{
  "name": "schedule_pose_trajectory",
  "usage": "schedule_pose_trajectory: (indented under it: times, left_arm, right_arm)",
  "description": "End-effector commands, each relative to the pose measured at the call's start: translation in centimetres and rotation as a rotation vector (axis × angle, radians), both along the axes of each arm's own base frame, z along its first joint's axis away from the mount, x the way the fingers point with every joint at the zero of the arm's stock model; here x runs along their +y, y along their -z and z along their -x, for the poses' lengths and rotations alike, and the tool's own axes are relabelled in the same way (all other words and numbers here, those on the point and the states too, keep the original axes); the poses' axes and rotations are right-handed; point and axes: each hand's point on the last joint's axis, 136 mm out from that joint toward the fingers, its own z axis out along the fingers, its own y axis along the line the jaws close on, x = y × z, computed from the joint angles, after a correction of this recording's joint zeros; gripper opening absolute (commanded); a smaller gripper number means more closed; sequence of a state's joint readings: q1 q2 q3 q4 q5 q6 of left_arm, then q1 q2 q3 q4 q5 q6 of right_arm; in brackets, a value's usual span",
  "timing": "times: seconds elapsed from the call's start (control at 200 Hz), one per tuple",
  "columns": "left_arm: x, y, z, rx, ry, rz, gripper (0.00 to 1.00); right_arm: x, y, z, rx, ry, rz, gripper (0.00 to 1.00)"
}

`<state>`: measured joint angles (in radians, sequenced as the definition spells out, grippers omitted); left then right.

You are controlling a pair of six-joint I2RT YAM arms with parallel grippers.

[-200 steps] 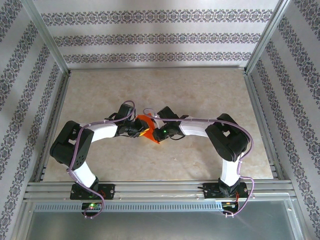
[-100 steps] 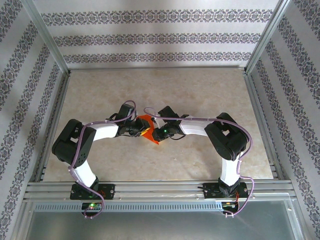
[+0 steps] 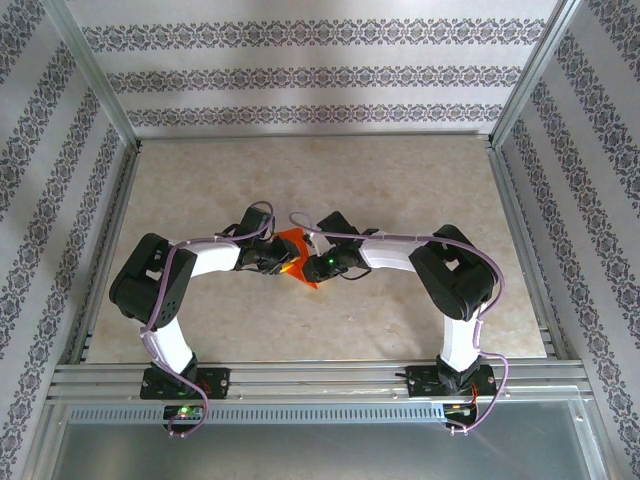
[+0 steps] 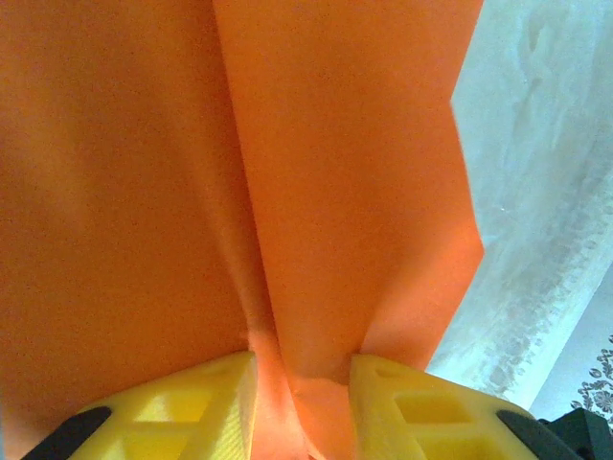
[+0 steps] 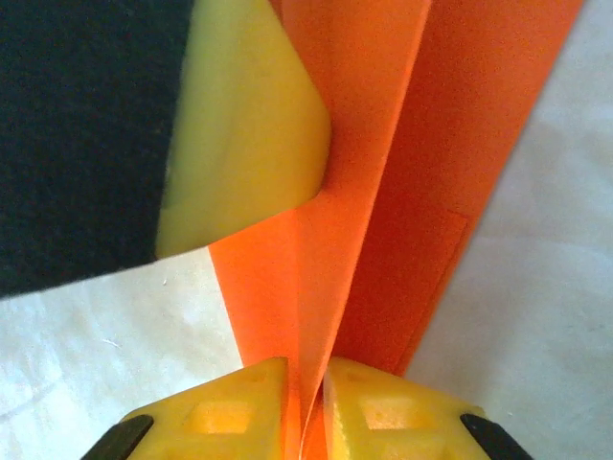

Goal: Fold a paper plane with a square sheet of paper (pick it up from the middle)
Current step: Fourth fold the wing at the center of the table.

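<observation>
The pale, marbled counter [image 3: 400, 190] takes up the middle of the scene. The left arm [image 3: 165, 300] and the right arm [image 3: 455, 280] rise from its near edge and bend inward until their wrists almost meet at the centre.

Between the wrists is the paper plane [image 3: 293, 243], a bright orange-red piece with a point towards the near side. It sits at the middle of the counter, but the top view does not show whether it rests on the surface or is lifted off it. Up close it shows long creases and layered flaps.

The left tool [image 4: 302, 369] comes at the paper from the left. Its jaws are partly apart, with a raised fold of the paper between them, but they are not clamped on it.

The right tool [image 5: 306, 374] comes from the right. Its jaws are nearly together around a thin upright ridge of the paper, and I cannot tell whether they press on it. Just beyond, a yellow finger [image 5: 249, 125] of the left tool lies against the same sheet.
</observation>
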<state>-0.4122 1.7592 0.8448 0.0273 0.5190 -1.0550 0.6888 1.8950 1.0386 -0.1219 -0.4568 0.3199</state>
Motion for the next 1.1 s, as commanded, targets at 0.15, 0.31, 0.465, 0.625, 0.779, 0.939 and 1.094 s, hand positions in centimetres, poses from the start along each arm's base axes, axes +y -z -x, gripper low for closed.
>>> schedule_pose_trajectory:
  times: [0.15, 0.31, 0.465, 0.625, 0.779, 0.939, 1.094]
  left_arm:
    - [1.1, 1.6, 0.8, 0.070, 0.001, -0.084, 0.31]
    - [1.5, 2.3, 1.2, 0.106, -0.001, -0.113, 0.31]
    - [1.7, 2.7, 1.5, 0.131, 0.002, -0.135, 0.31]
    - [2.0, 3.0, 1.8, 0.147, 0.004, -0.151, 0.31]
    - [2.1, 3.2, 1.9, 0.159, 0.007, -0.163, 0.31]
    - [2.2, 3.3, 2.0, 0.170, 0.010, -0.171, 0.31]
    - [2.3, 3.6, 2.1, 0.182, 0.011, -0.182, 0.31]
  right_arm:
    - [-1.0, -0.4, 0.7, 0.075, 0.057, -0.026, 0.21]
    - [-1.4, -1.2, 0.4, 0.073, 0.094, -0.043, 0.22]
    - [-1.6, -1.6, 0.3, 0.076, 0.124, -0.056, 0.24]
    - [-1.1, -1.4, 0.4, 0.094, 0.119, -0.070, 0.25]
    - [-0.8, -1.1, 0.5, 0.105, 0.109, -0.070, 0.25]
    - [-0.5, -1.1, 0.8, 0.112, 0.097, -0.073, 0.24]
    - [-0.5, -0.9, 1.0, 0.120, 0.090, -0.071, 0.24]
